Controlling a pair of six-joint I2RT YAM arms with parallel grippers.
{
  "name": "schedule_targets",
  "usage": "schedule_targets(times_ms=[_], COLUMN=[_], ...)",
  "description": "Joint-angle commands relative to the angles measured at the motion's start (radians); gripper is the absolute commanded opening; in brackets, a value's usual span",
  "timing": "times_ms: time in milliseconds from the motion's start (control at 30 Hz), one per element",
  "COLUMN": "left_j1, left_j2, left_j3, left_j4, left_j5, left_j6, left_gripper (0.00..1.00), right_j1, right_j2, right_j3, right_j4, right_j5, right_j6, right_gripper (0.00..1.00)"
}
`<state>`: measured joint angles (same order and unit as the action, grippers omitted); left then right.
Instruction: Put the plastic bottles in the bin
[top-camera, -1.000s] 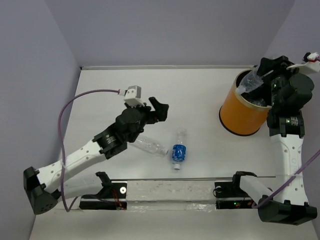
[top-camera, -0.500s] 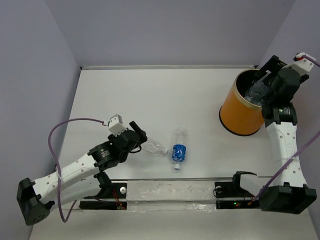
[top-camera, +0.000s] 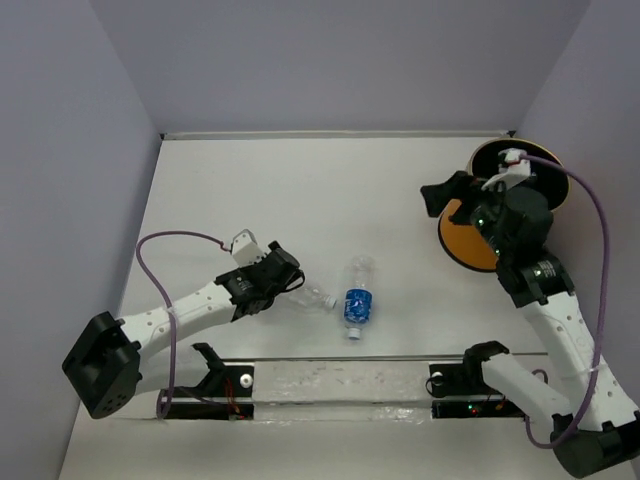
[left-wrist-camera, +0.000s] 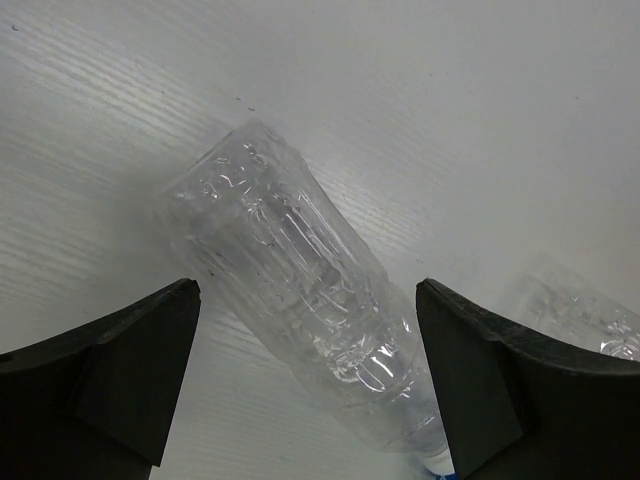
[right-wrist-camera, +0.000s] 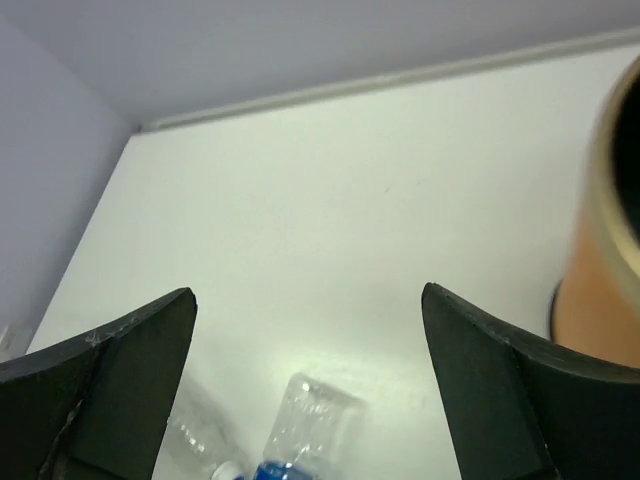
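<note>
A clear plastic bottle (top-camera: 312, 295) lies on the white table, and a blue-label bottle (top-camera: 356, 301) lies just right of it. My left gripper (top-camera: 290, 278) is open and low over the clear bottle (left-wrist-camera: 300, 290), its fingers on either side and apart from it. The orange bin (top-camera: 478, 238) stands at the far right, mostly hidden by my right arm. My right gripper (top-camera: 437, 196) is open and empty, just left of the bin. The right wrist view shows the blue-label bottle (right-wrist-camera: 300, 430), the clear bottle (right-wrist-camera: 195, 445) and the bin wall (right-wrist-camera: 600, 290).
A clear bar with black clamps (top-camera: 340, 382) runs along the near table edge. Purple-grey walls close the back and both sides. Purple cables loop from each wrist.
My right gripper has left the bin mouth and swung left and down beside the bin, empty. My left gripper has dropped closer around the clear bottle.
</note>
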<state>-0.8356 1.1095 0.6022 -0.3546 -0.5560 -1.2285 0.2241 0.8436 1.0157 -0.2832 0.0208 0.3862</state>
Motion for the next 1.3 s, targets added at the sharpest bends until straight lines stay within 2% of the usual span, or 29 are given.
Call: schedule_targets(times_ms=[0, 33, 133, 300, 633, 667, 733, 833, 933, 1033, 1167, 1267], left_j1=[0.027, 0.032, 0.049, 0.058, 0.058, 0.058, 0.058, 0.058, 0.058, 0.056, 0.055, 0.050], left_j2=[0.071, 0.088, 0.159, 0.263, 0.296, 0.291, 0.270, 0.219, 0.142, 0.058, -0.040, -0.092], left_j3=[-0.015, -0.010, 0.010, 0.051, 0.025, 0.025, 0.022, -0.001, -0.036, -0.061, -0.078, -0.061], left_j4=[0.075, 0.116, 0.166, 0.207, 0.296, 0.298, 0.305, 0.339, 0.414, 0.503, 0.574, 0.595], left_j5=[-0.025, -0.025, -0.031, -0.051, -0.033, -0.033, -0.032, -0.015, 0.028, 0.074, 0.152, 0.186], left_j6=[-0.035, -0.023, 0.001, 0.061, 0.139, 0.149, 0.172, 0.234, 0.300, 0.352, 0.420, 0.452], left_gripper=[0.99, 0.99, 0.99, 0.98, 0.78, 0.76, 0.75, 0.71, 0.69, 0.65, 0.63, 0.60], right_j1=[0.207, 0.240, 0.333, 0.370, 0.400, 0.400, 0.400, 0.400, 0.400, 0.390, 0.299, 0.134], right_j2=[0.038, 0.070, 0.150, 0.337, 0.661, 0.675, 0.695, 0.628, 0.540, 0.408, 0.263, 0.187], right_j3=[-0.156, -0.193, -0.302, -0.380, -0.359, -0.355, -0.335, -0.310, -0.223, -0.135, 0.094, 0.254], right_j4=[0.032, 0.083, 0.159, 0.349, 0.502, 0.512, 0.515, 0.483, 0.362, 0.287, 0.129, 0.096], right_j5=[-0.032, 0.019, 0.007, -0.016, -0.156, -0.157, -0.144, -0.061, 0.074, 0.190, 0.312, 0.405], right_j6=[0.085, 0.107, 0.150, 0.272, 0.341, 0.347, 0.349, 0.332, 0.258, 0.191, 0.031, -0.087], right_gripper=[1.00, 1.00, 1.00, 1.00, 0.98, 0.93, 0.76, 0.41, 0.24, 0.22, 0.21, 0.21])
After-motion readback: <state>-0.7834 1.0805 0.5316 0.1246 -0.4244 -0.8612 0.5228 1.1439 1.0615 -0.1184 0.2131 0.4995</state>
